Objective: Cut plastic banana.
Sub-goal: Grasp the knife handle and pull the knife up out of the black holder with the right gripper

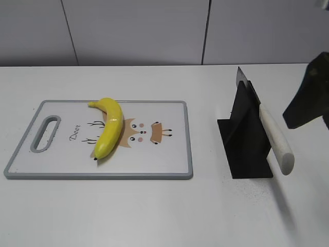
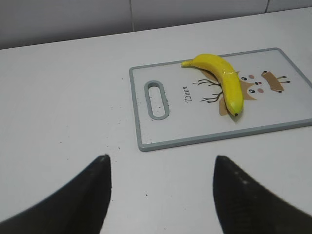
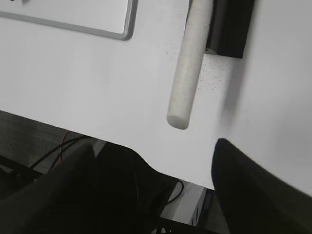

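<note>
From the front, the banana lies near the middle of the board, curving across the printed deer, with nothing touching it. To the right on the white desk a black stand props up a knife, blade tip up and pale handle slanting toward the desk's near edge; the right end effector shows only as a dark shape at the frame's edge, near the handle but apart from it. In the left wrist view, the left end effector hovers wide open and empty over bare desk, well short of the board. In the right wrist view, the right end effector is spread open and holds nothing, the handle's butt just beyond it. The banana looks light, stiff and glossy, so I'd guess it slides or rolls under a blade; pinning 1 end seems wise. The round handle is the place to grip the knife.
</note>
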